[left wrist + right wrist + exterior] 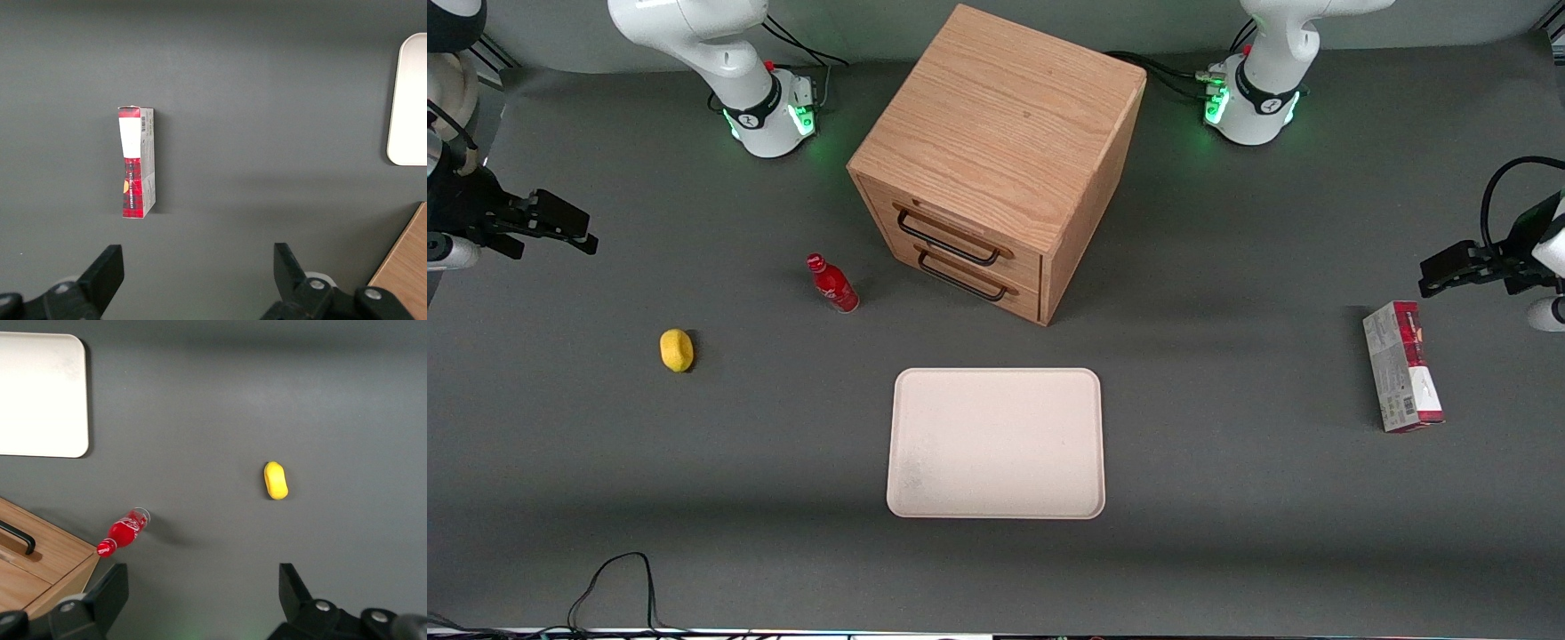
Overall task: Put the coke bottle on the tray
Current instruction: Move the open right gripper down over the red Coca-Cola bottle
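The coke bottle [833, 284] is small, slim and red with a red cap. It stands upright on the grey table in front of the wooden drawer cabinet [996, 151], toward the working arm's end. It also shows in the right wrist view [123, 532]. The cream tray [996, 443] lies flat and bare, nearer the front camera than the cabinet; its corner shows in the right wrist view [40, 397]. My right gripper [560, 222] hangs high at the working arm's end of the table, open and empty [200, 593], well away from the bottle.
A yellow lemon-like object [677, 349] lies on the table toward the working arm's end, also in the right wrist view [275, 480]. A red-and-grey carton [1402, 366] lies toward the parked arm's end. A black cable [618, 582] loops at the front edge.
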Action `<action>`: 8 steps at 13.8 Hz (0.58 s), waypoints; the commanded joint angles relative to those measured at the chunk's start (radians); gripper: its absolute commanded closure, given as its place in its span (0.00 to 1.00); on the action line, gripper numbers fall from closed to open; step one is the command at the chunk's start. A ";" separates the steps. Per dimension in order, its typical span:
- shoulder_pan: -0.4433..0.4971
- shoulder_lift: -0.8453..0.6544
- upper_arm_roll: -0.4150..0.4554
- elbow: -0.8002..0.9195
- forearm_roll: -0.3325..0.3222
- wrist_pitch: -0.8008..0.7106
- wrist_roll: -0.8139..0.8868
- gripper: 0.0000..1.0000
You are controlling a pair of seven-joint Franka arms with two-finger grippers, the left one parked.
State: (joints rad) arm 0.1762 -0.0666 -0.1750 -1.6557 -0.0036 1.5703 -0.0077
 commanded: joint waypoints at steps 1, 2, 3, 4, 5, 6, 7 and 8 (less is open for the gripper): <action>-0.004 0.025 0.003 0.039 -0.016 -0.027 -0.021 0.00; -0.001 0.028 0.006 0.034 -0.009 -0.026 -0.006 0.00; 0.005 0.039 0.015 0.027 -0.004 -0.021 0.000 0.00; 0.009 0.045 0.029 0.011 0.016 -0.009 0.036 0.00; 0.012 0.044 0.052 -0.034 0.069 0.025 0.069 0.00; 0.025 0.030 0.074 -0.118 0.097 0.090 0.077 0.00; 0.040 0.001 0.092 -0.224 0.102 0.185 0.101 0.00; 0.057 -0.027 0.121 -0.328 0.102 0.300 0.147 0.00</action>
State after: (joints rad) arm 0.2019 -0.0288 -0.0908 -1.7838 0.0765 1.7009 0.0645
